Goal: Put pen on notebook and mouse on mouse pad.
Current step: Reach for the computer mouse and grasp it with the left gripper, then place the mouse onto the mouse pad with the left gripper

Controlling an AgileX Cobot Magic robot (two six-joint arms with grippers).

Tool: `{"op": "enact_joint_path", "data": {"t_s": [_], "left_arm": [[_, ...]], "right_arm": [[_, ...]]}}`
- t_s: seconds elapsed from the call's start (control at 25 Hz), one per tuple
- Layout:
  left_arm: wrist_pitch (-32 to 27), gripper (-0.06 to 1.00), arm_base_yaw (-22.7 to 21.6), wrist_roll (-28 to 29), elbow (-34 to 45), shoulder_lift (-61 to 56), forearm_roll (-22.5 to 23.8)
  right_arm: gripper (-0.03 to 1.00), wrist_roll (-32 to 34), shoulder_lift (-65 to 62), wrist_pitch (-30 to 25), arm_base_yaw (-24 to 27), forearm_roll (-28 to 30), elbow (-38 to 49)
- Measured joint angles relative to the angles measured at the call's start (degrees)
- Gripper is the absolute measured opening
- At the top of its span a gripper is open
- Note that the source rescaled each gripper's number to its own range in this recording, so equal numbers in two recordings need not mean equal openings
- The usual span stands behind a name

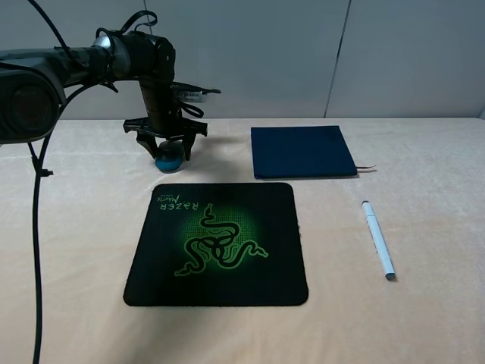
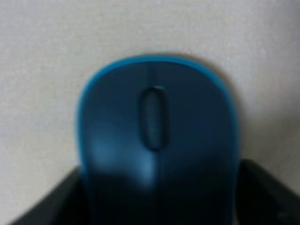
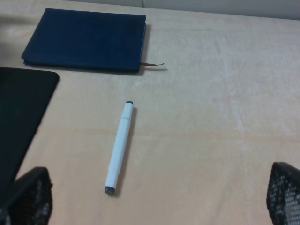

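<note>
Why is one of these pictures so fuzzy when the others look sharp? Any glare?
Left wrist view: the mouse fills the frame, probably too close to focus, so it is blurred. Right wrist view: the pen and notebook are sharp, with faint soft shadows. Exterior high view: even lighting, no glare; the mouse pad emblem looks bright green.

The left gripper (image 1: 168,149) hangs low over the mouse (image 1: 168,161), its 2 fingers straddling it — whether they grip is unclear; the mouse sits on the table (image 1: 424,318) just behind the mouse pad (image 1: 216,243); the notebook (image 1: 301,152) lies to the mouse's right; the pen (image 1: 377,239) lies on the table right of the pad — apart from both.
</note>
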State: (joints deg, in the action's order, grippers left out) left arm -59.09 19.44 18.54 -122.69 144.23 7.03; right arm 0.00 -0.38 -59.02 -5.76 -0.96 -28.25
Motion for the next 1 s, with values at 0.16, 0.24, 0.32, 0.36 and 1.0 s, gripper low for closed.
{"op": "enact_joint_path", "data": {"t_s": [0.16,0.24,0.32,0.36,1.0], "left_arm": [[0.0,0.00,0.0,0.0,0.0,0.0,0.1],[0.0,0.00,0.0,0.0,0.0,0.0,0.1],[0.0,0.00,0.0,0.0,0.0,0.0,0.0],[0.0,0.00,0.0,0.0,0.0,0.0,0.0],[-7.0,0.00,0.0,-1.0,-2.1,-5.8,-0.1]], "right_arm": [[1.00,0.0,0.0,0.0,0.0,0.0,0.0],[1.00,0.0,0.0,0.0,0.0,0.0,0.0],[1.00,0.0,0.0,0.0,0.0,0.0,0.0],[1.00,0.0,0.0,0.0,0.0,0.0,0.0],[1.00,0.0,0.0,0.0,0.0,-0.1,0.0]]}}
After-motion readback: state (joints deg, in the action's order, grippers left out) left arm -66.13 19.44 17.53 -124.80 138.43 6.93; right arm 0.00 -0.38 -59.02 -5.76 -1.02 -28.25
